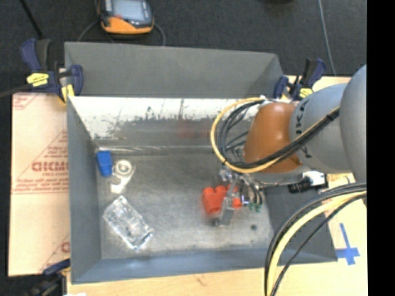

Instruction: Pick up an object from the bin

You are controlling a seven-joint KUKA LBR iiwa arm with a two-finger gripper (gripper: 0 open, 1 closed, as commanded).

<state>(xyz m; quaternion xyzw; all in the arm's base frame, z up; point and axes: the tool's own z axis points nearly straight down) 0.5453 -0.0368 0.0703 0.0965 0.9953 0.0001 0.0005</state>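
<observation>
Red lumpy thing point(213, 200) sits just view-left of the gripper point(229, 208); I cannot tell how the jaws stand. Bin wall point(173, 265) runs near below the gripper, bare floor view-left of it, clear packet point(127, 224) well apart

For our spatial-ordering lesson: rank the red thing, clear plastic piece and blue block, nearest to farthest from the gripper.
1. Red thing, right beside the gripper.
2. Clear plastic piece, lower left.
3. Blue block, by the left wall.
</observation>
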